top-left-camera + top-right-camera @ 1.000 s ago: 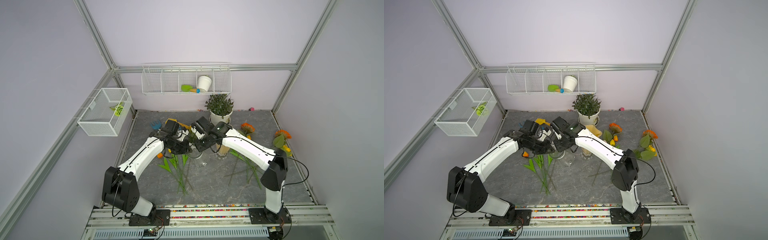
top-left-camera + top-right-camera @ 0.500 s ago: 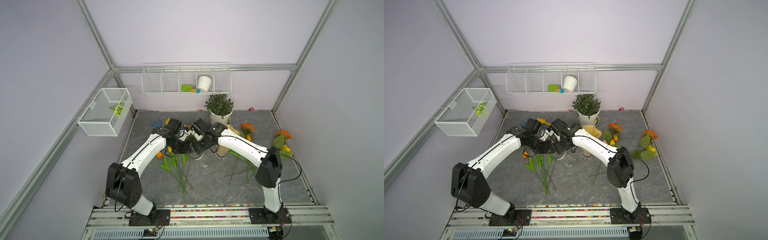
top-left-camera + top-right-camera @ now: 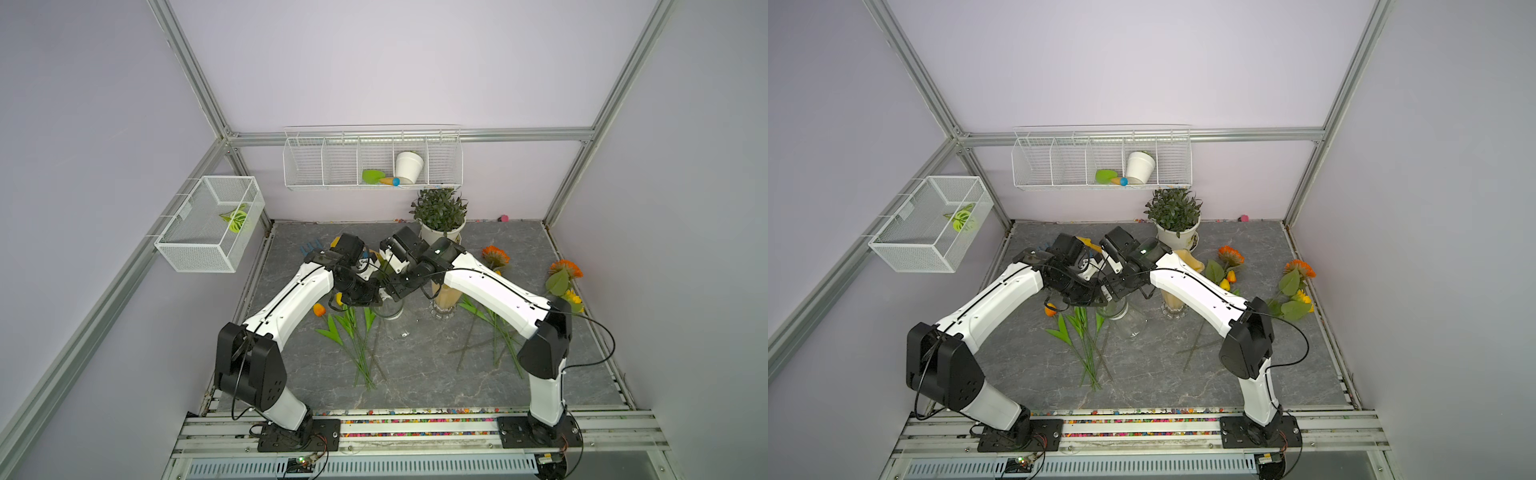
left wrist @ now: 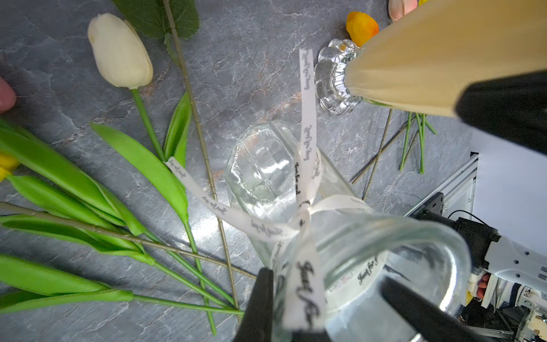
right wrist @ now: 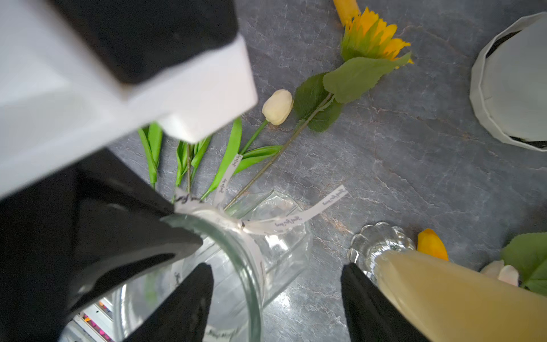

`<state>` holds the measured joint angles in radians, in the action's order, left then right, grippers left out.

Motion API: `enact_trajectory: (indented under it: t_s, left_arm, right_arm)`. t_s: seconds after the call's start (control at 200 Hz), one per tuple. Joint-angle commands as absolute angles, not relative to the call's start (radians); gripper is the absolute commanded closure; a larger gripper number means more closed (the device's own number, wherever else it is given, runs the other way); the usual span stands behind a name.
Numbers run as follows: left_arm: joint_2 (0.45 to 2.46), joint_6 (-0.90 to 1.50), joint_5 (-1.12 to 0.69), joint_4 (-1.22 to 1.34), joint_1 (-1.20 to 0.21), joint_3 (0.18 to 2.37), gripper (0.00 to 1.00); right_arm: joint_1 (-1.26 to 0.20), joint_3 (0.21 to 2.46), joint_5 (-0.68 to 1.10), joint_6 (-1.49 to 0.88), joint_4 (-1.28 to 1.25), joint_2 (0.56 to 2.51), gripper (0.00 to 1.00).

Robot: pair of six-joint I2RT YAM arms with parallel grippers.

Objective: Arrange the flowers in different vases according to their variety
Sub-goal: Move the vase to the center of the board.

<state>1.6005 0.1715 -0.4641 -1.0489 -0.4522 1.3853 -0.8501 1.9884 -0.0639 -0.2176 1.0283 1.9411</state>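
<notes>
On the right gripper (image 5: 275,268): closed a second ago, now wide apart and holding nothing. One finger over the mouth of the short clear glass vase (image 4: 260,165) with the white ribbon (image 4: 307,88), the other just beside the tall pale-yellow glass vase (image 5: 444,290). Probably leaves the clear vase to one arm alone.

On the left gripper (image 4: 325,278): clamped on that vase's rim, a finger each side of the glass.

Stands mid-table, just left of the yellow vase. No flower inside yet. Green-stemmed tulips (image 4: 121,53) lying on the grey table (image 3: 415,374), left and nearer; big-headed orange and yellow flowers (image 3: 566,268) far right. Sorting not begun.
</notes>
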Motion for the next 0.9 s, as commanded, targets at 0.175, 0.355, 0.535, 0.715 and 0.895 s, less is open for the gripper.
enact_trajectory:
  t_s: [0.175, 0.355, 0.535, 0.715, 0.895]
  left_arm:
    - [1.680, 0.154, -0.414, -1.089, -0.458, 1.483, 1.00]
    - [1.745, 0.161, -0.388, -1.100, -0.457, 1.548, 1.00]
    - [1.798, 0.186, -0.351, -1.095, -0.472, 1.607, 1.00]
    - [1.866, 0.212, -0.282, -1.105, -0.509, 1.682, 1.00]
    - [1.917, 0.226, -0.213, -1.131, -0.534, 1.745, 1.00]
  right_arm:
    - [-0.845, 1.984, -0.208, -0.167, 1.065, 1.731, 0.27]
    - [-0.840, 1.984, -0.268, -0.139, 1.083, 1.635, 0.27]
    - [-0.822, 1.941, -0.304, -0.129, 1.066, 1.528, 0.27]
    - [-0.779, 1.851, -0.292, -0.138, 1.012, 1.411, 0.27]
    - [-0.756, 1.783, -0.279, -0.148, 0.989, 1.344, 0.27]
